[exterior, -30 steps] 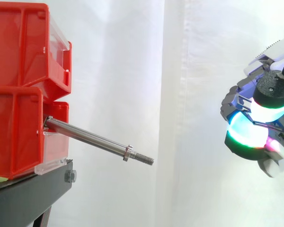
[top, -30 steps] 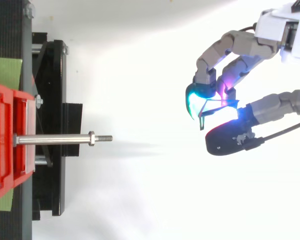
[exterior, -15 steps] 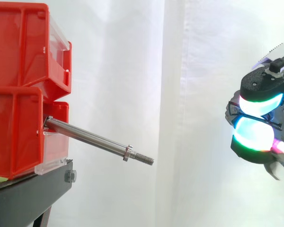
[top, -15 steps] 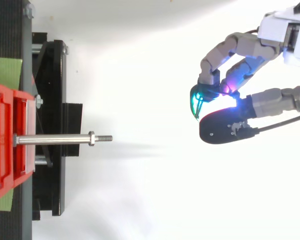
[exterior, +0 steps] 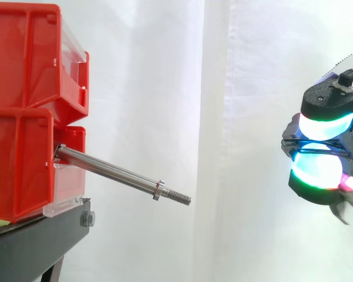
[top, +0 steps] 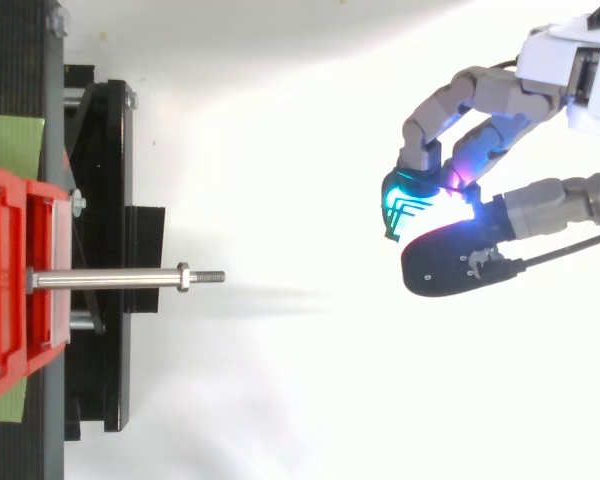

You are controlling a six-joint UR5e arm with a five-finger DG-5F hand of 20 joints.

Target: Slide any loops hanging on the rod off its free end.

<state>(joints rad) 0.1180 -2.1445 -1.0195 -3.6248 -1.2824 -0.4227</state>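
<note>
A bare steel rod point(exterior: 112, 171) sticks out of the lower red bin point(exterior: 20, 170) and slopes down to the right, ending in a nut and a threaded free end point(exterior: 180, 197). Nothing hangs on it; from above, the rod point(top: 110, 279) also looks bare. My hand point(top: 470, 92) floats far to the right of the free end, a little above its level. Its thumb and fingers are curled together, and thin dark loops point(exterior: 317, 144) are pinched between the glowing pads. Seen from above, the loops point(top: 407, 208) show as dark strands across the cyan pad.
Two red bins are stacked on a black stand point(exterior: 35, 247) at the left; the upper bin point(exterior: 29, 53) overhangs the rod's root. A white curtain hangs behind. A wide open gap lies between the rod's tip and my hand.
The thumb has closed over the finger pads, and the hand has drifted slightly right in the side view. The dark strands now show stretched between the pads. The rod has not moved.
</note>
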